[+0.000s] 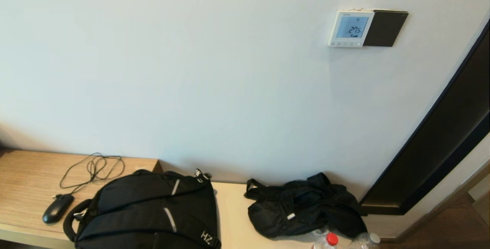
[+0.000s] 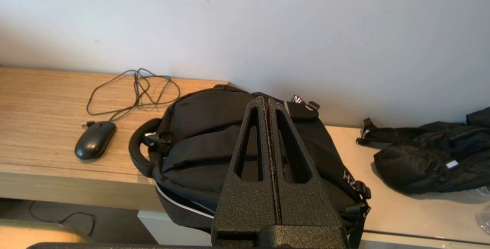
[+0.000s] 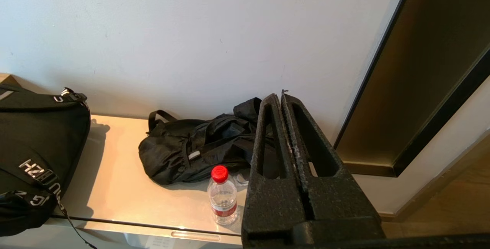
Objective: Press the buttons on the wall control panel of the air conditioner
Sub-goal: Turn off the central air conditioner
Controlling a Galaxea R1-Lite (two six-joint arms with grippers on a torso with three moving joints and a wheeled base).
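The air conditioner's wall control panel (image 1: 350,28) is a small white square high on the wall at the upper right in the head view, its screen lit pale blue with digits. The buttons (image 1: 346,43) run as a row of tiny pale dots along its lower edge. Neither gripper shows in the head view. My left gripper (image 2: 267,101) is shut and empty, low down over a black backpack. My right gripper (image 3: 279,96) is shut and empty, low down over a crumpled black bag and a bottle. The panel shows in neither wrist view.
A dark brown-black plate (image 1: 385,28) adjoins the panel's right side. A dark frame (image 1: 440,138) slants down the wall at right. On the shelf (image 1: 23,172) lie a mouse (image 1: 57,208) with cable, a backpack (image 1: 147,212), a black bag (image 1: 304,205) and a red-capped bottle (image 3: 222,195).
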